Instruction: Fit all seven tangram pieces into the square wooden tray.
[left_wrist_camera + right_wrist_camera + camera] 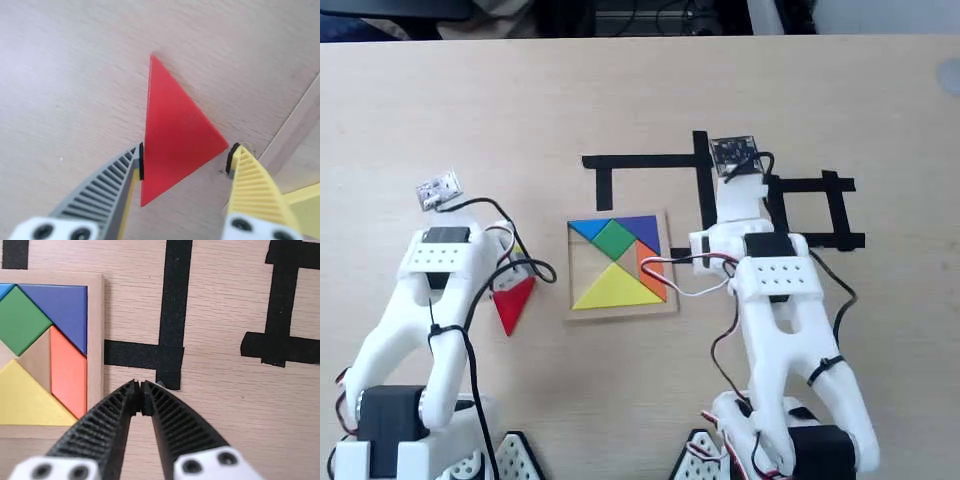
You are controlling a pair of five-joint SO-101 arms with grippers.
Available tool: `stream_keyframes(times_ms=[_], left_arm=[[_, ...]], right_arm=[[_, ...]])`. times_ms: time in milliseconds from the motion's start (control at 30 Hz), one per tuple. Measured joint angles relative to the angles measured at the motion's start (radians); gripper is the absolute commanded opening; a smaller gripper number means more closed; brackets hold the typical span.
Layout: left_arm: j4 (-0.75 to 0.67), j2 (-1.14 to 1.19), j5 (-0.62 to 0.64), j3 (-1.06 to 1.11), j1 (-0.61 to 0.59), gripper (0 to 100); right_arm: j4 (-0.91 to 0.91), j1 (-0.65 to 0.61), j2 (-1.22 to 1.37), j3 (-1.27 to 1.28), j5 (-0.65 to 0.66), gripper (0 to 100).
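Left tool [185, 157] on red triangle [175, 135], long edge toward arm base [390, 425]

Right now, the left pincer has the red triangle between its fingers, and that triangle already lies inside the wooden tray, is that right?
Not quite. The left pincer does have the red triangle between its fingers, but the triangle lies on the table beside the wooden tray, not inside it; the high view shows this.

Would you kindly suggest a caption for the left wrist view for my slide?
Left hand pinching the red triangle lying on the table, beside the wooden tray.
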Motion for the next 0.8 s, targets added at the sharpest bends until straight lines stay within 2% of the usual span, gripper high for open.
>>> stream_keyframes(times_ms=[233,600,800], left_arm=[[-0.068,0.000,-0.040,0.048,0.000,29],[-0.084,0.044,-0.117,0.020,0.009,29],[0.002,0.201,-0.095,-0.132,0.009,29]], right_arm=[[0.000,-0.005,0.000,0.000,0.002,1.5],[0.000,-0.003,0.000,0.000,0.003,1.5],[0.000,-0.003,0.000,0.000,0.003,1.5]])
